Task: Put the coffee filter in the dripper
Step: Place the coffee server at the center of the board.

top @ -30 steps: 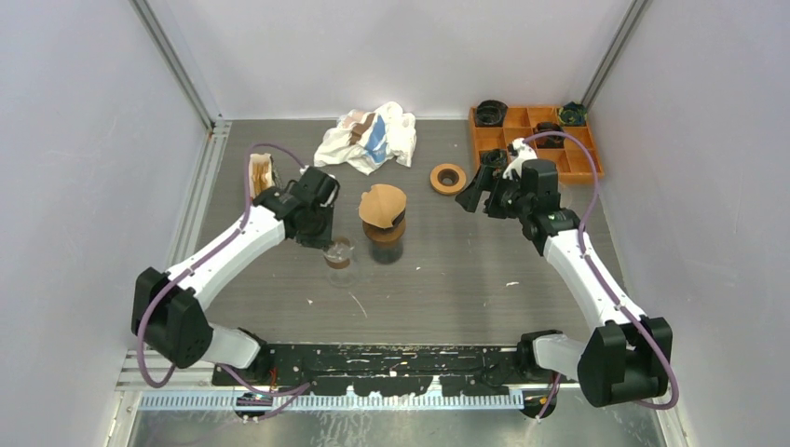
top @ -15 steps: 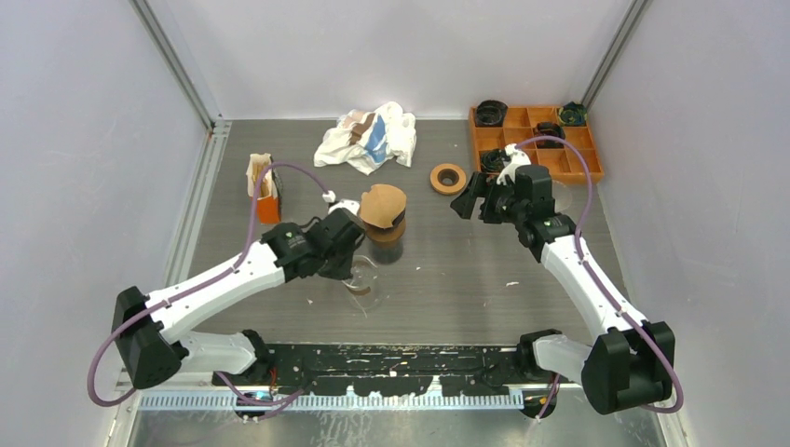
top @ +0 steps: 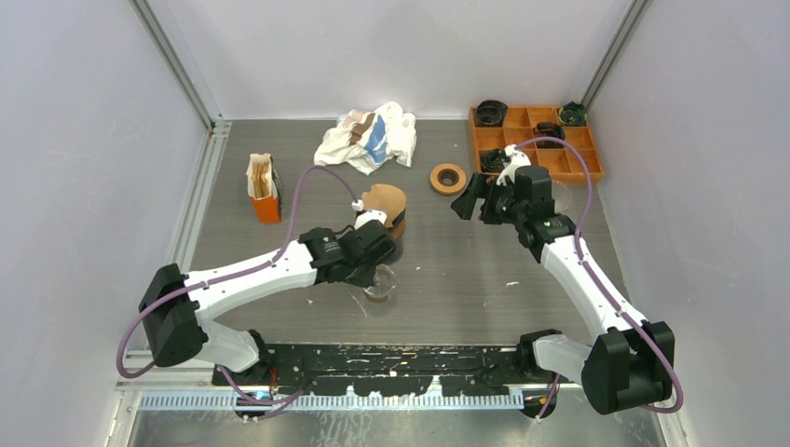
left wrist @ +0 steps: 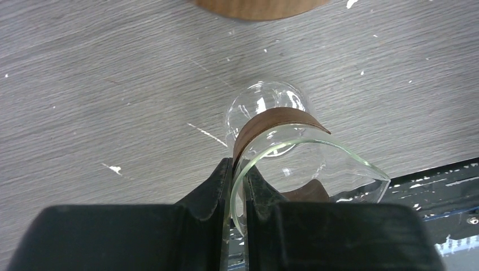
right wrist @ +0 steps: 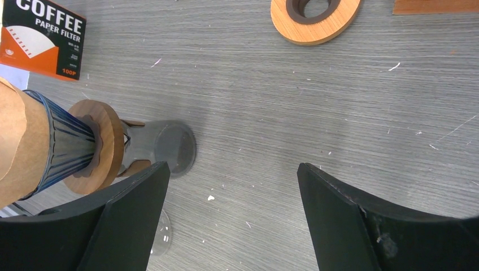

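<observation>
A brown paper coffee filter sits in a blue-ribbed dripper with a wooden collar on its stand at the table's middle. In the right wrist view the filter and dripper show at the left edge. My left gripper is just in front of the dripper, shut on the rim of a clear glass carafe with a brown collar; one finger is inside the rim and one outside. My right gripper is open and empty, right of the dripper.
An orange coffee filter box stands at the left. A crumpled bag lies at the back. A wooden ring lies near my right gripper. An orange tray with dark parts is at the back right.
My left arm has swung right and nearer with the glass carafe, from left of the dripper to just in front of it. My right arm has barely moved.
</observation>
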